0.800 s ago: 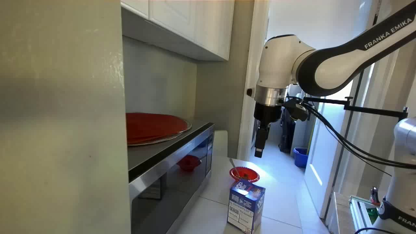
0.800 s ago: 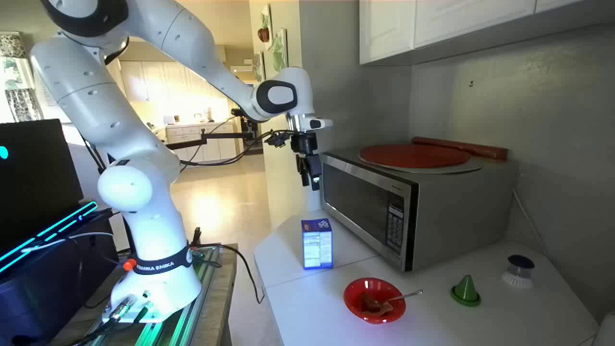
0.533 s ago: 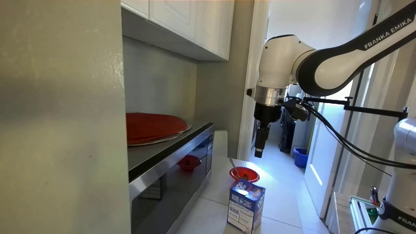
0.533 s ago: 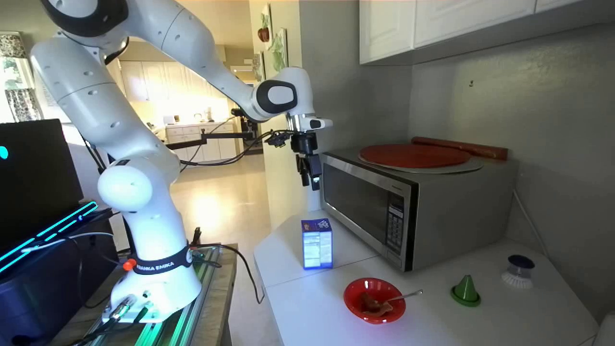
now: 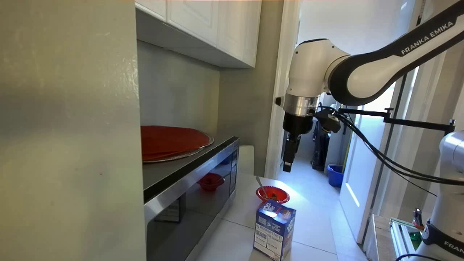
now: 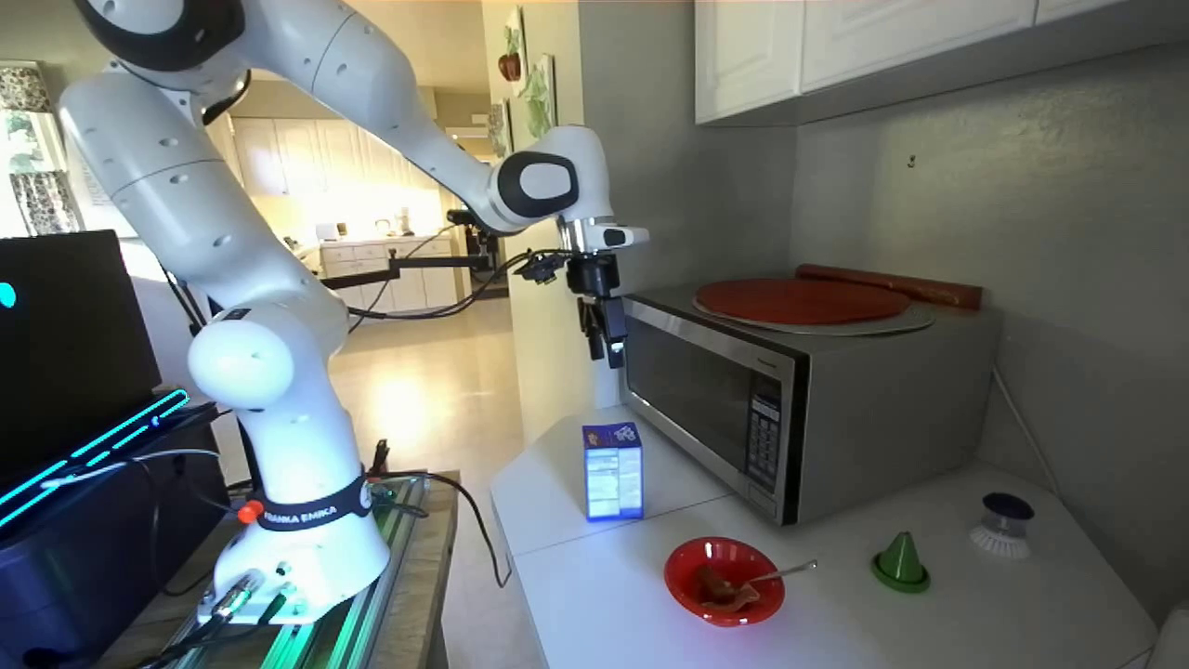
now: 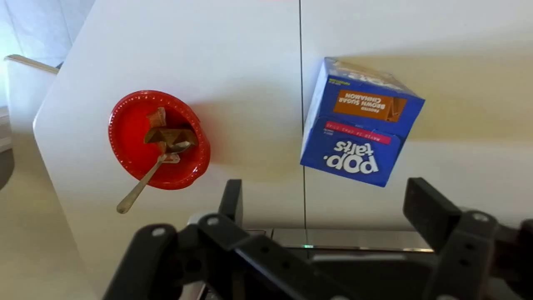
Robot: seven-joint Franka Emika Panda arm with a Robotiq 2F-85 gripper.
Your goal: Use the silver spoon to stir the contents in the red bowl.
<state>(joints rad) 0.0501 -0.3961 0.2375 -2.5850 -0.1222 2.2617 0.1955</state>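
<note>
Arm (image 6: pixel 372 84): white, rounded segments; small round marks; black bands (image 6: pixel 507 189) at some joints.
Lettering (image 5: pixel 427 38): FRANKA EMIKA, white on black, upper right in an exterior view.
Wrist flange (image 5: pixel 300 105): bright metal cylinder.
Gripper (image 7: pixel 330 198): black, angular; silver screw heads (image 7: pixel 212 221).
Cables (image 5: pixel 375 146): black, bundled.
Base (image 6: pixel 297 567): white; black lettered collar (image 6: pixel 311 511); lower left in an exterior view.

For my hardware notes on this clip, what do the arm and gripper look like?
The arm is white and rounded, with black panels around its joints and FRANKA EMIKA in pale letters on a black strip. A silvery ring sits above the gripper, which is black with two blocky fingers. Black cables loop back from near the gripper.
</note>
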